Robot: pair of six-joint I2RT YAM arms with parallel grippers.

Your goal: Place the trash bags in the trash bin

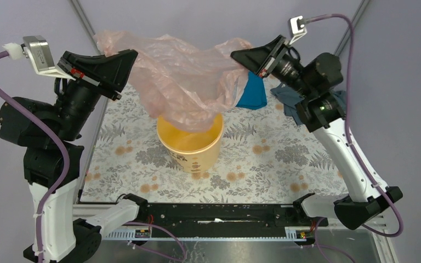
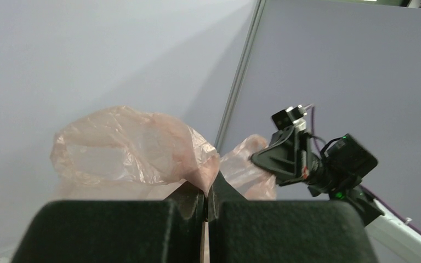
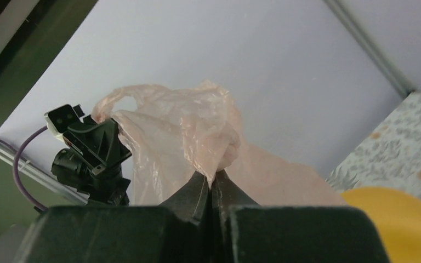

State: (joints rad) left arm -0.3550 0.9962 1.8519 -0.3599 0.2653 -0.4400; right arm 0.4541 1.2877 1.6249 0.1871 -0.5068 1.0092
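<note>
The pale-pink translucent trash bag (image 1: 181, 76) hangs stretched between both grippers, high above the table. Its lower end hangs above the back of the yellow-orange bin (image 1: 197, 150), which stands upright mid-table. My left gripper (image 1: 133, 55) is shut on the bag's left edge; the film (image 2: 137, 148) bunches above its closed jaws (image 2: 205, 192). My right gripper (image 1: 234, 55) is shut on the bag's right edge; the film (image 3: 197, 131) rises from its closed jaws (image 3: 212, 183). The bin's rim (image 3: 400, 205) shows at the lower right of the right wrist view.
A bright blue cloth (image 1: 254, 93) lies behind the bin to the right. A grey-blue cloth (image 1: 291, 98) lies under the right arm. The floral tablecloth (image 1: 274, 164) covers the table. Grey walls enclose the back and sides.
</note>
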